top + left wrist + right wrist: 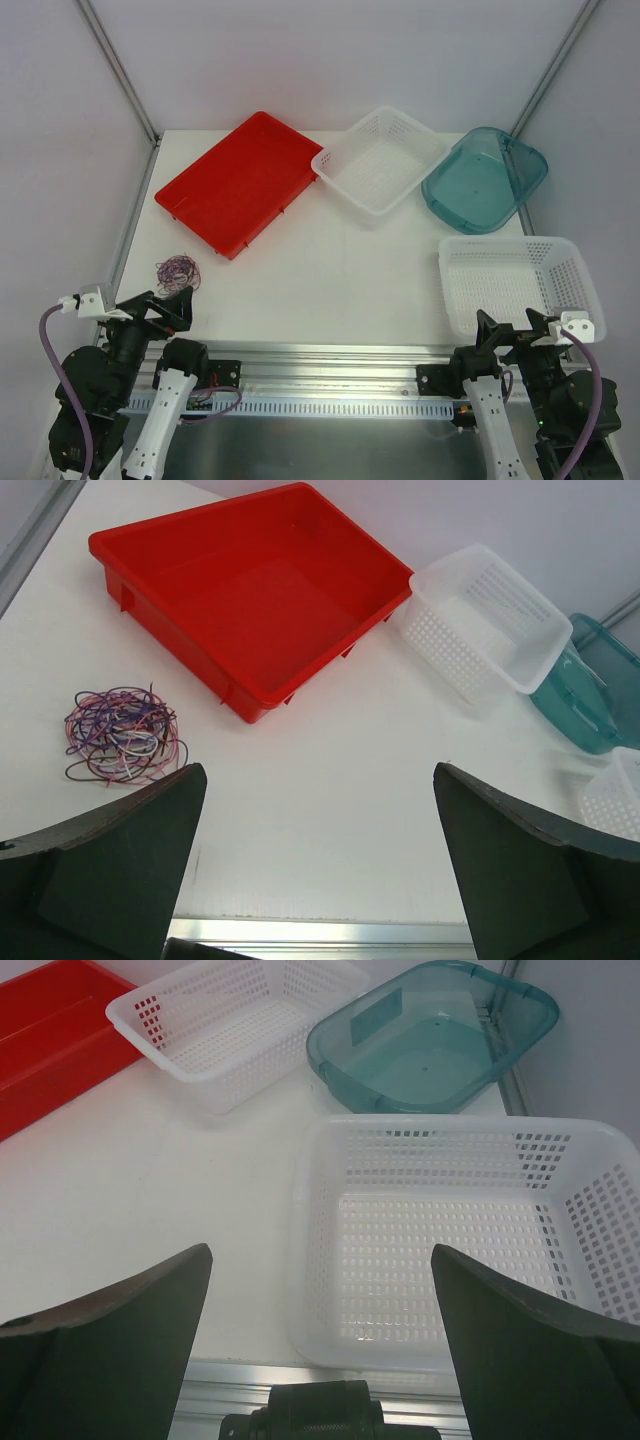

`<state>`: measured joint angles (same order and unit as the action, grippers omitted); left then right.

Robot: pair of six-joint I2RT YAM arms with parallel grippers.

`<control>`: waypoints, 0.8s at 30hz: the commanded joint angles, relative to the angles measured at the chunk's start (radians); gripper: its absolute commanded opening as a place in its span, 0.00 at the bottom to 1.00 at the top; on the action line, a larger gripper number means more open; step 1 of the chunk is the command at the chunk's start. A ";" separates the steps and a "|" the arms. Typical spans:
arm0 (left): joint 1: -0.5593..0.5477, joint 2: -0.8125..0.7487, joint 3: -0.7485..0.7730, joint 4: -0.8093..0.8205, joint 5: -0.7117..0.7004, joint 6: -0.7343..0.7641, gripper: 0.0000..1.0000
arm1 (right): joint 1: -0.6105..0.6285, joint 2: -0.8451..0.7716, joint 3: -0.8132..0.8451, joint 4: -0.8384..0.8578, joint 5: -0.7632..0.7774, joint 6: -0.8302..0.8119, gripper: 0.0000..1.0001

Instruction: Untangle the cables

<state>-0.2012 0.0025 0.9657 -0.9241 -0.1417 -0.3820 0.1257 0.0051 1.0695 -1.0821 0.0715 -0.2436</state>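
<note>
The cables point(177, 271) lie in one tangled palm-sized bundle of thin purple, dark red, black and whitish loops on the white table at the near left. They also show in the left wrist view point(122, 735), ahead and left of the jaws. My left gripper point(166, 305) is open and empty, just on the near side of the bundle at the table's near edge; its jaws stand wide apart point(318, 780). My right gripper point(510, 328) is open and empty at the near right, its jaws wide apart point(320, 1260) over the near rim of a white basket.
A red tray point(240, 180) lies at the back left. A white basket point(378, 162) stands at the back middle and a teal tub point(485, 180) at the back right. Another white basket point(518, 284) stands at the near right. A metal rail point(330, 355) runs along the table's near edge.
</note>
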 commanded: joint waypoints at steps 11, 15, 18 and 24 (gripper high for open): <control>0.006 -0.113 -0.027 0.025 0.020 -0.066 0.99 | -0.001 -0.169 0.014 0.031 -0.015 0.029 0.97; 0.005 -0.035 -0.042 0.024 0.051 -0.130 0.99 | -0.001 -0.117 0.014 0.034 -0.039 0.059 0.97; 0.005 0.063 -0.065 0.025 0.083 -0.178 0.99 | -0.003 -0.052 0.018 0.030 -0.052 0.075 0.97; 0.005 0.322 -0.125 0.057 0.221 -0.216 0.99 | -0.001 0.090 0.026 0.021 -0.062 0.098 0.97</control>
<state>-0.2012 0.1844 0.8776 -0.9104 -0.0383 -0.5526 0.1257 0.0189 1.0756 -1.0851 0.0292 -0.1749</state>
